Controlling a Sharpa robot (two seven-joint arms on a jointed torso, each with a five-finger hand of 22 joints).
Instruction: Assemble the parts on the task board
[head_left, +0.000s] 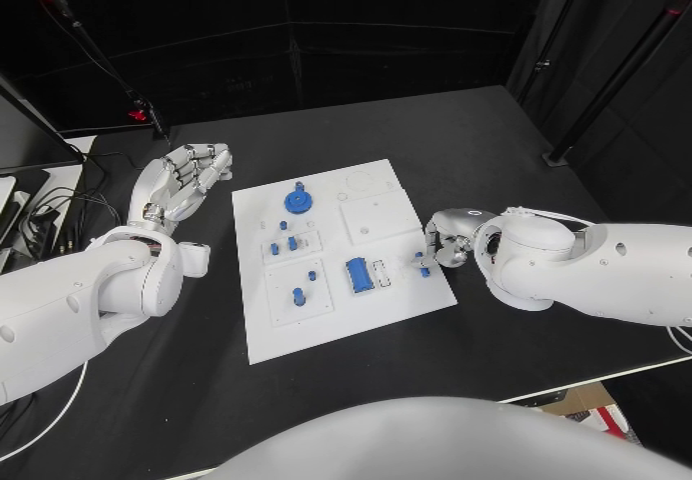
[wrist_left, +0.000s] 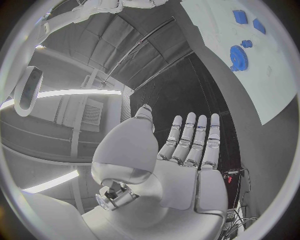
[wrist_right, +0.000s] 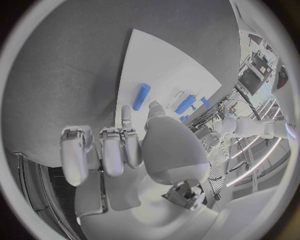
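The table (head_left: 476, 130) has a matt black top, and the task board (head_left: 378, 300) on it is a smooth, matt white plate. The blue parts (head_left: 359, 274) look like plastic. Both arms wear glossy white shells, while the left hand (head_left: 185, 178) and right hand (head_left: 447, 238) show silvery, metal-like joints between whitish, plastic-looking parts.

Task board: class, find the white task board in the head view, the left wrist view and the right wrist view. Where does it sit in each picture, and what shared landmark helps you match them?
Head view: the task board lies mid-picture, between the two arms.
Left wrist view: it fills the circle's upper right, carrying the blue gear.
Right wrist view: it lies beyond the fingers.
Shared landmark: the black table around it.
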